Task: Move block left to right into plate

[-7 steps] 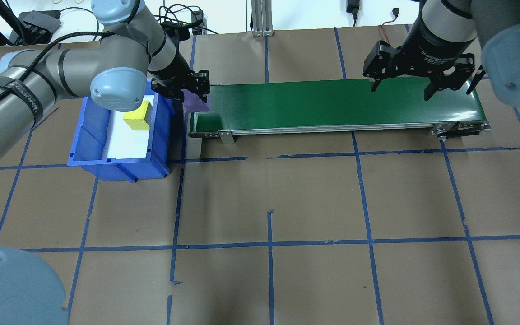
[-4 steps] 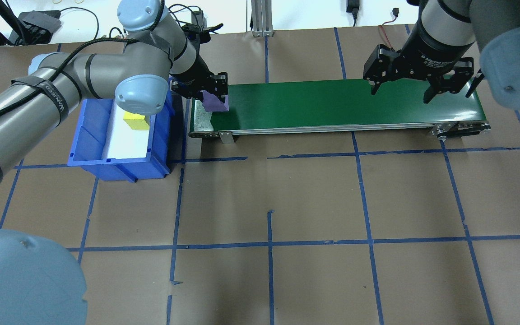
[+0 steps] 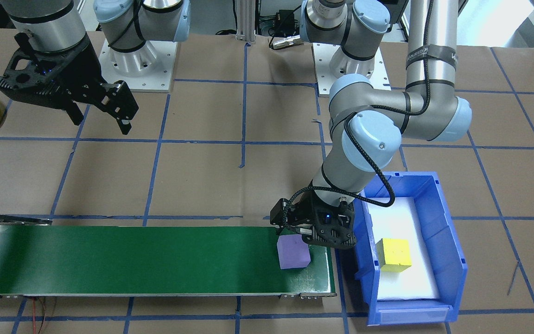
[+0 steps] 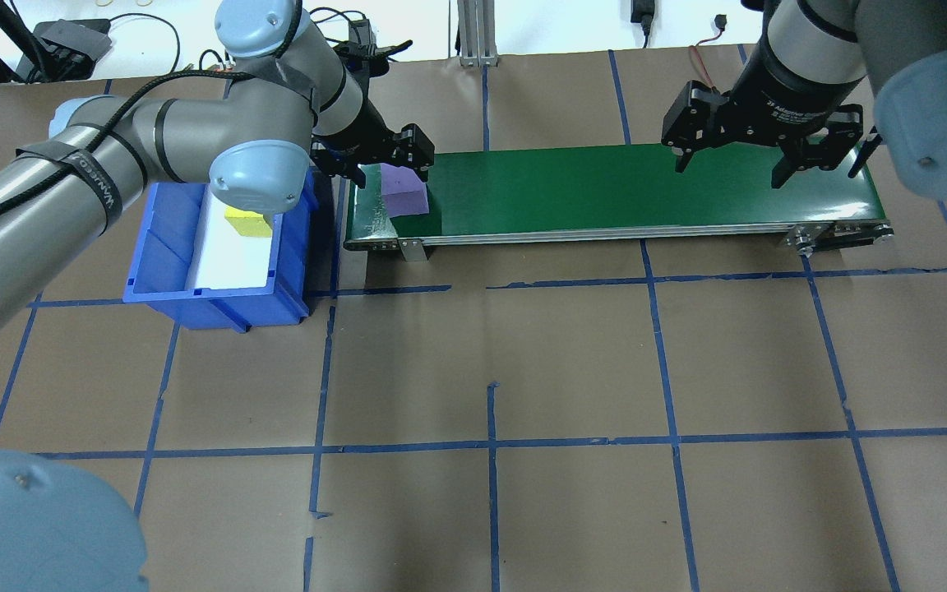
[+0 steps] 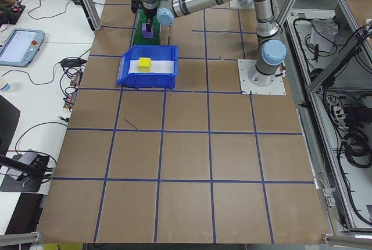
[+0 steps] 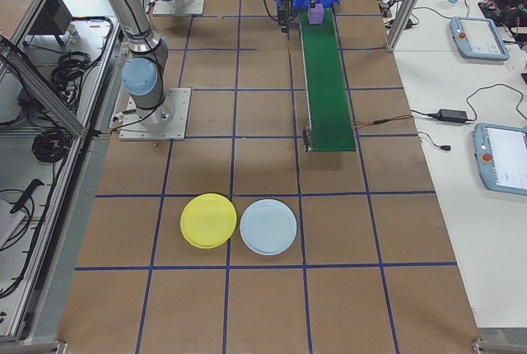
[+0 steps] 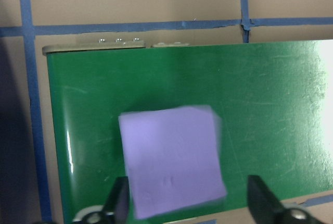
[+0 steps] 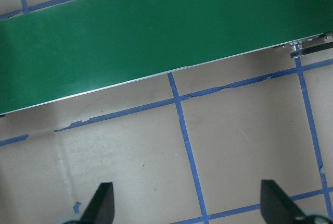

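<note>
Purple block on the belt under the spread left gripper

Front view: the purple block [image 3: 293,252] lies on the green belt [image 3: 132,260], just below the left gripper [image 3: 313,232]. Left wrist view: both fingers [image 7: 118,203] stand apart from it. Overhead: the right gripper [image 4: 728,164] hangs wide, empty.

You've got a blue bin [image 3: 452,260] with a yellow block [image 3: 393,254] on its white liner, just beside the green conveyor belt [image 3: 132,260]. A light blue plate [image 6: 268,226] lies on the brown tabletop [image 4: 572,370], which is gridded with blue tape. Teach pendants [image 6: 478,37] sit alongside.
</note>
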Available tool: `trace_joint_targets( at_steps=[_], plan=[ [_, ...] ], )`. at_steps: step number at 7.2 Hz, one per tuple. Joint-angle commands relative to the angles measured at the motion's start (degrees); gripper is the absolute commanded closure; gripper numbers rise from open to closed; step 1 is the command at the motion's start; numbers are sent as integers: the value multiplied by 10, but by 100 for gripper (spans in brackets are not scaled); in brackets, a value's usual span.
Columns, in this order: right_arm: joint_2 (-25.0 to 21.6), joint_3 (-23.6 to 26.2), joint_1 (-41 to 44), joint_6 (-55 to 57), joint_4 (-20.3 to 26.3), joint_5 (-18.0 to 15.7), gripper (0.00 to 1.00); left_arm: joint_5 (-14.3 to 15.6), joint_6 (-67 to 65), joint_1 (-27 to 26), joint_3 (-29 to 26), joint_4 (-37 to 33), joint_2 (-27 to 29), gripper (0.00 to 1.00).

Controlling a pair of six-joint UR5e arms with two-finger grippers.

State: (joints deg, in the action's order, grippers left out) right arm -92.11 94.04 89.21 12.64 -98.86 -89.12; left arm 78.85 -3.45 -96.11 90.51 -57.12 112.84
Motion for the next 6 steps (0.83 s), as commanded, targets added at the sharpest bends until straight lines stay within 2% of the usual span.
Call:
trace_joint_targets(
  at_steps=[1,3,4,5,6],
  plan=[
    [0,0,0,0,0,1,0,7,4,7,-13,-73,-59,0],
    [0,0,0,0,1,1,0,27,56,70,-14,-87,-63,0],
    [0,0,0,0,1,1,0,74,89,104,-13,-106,-64,0],
    [0,0,0,0,1,1,0,95,111,136,-17,-106,-57,0],
    [0,0,0,0,1,1,0,102,154,163,-39,-105,-46,0]
  ],
)
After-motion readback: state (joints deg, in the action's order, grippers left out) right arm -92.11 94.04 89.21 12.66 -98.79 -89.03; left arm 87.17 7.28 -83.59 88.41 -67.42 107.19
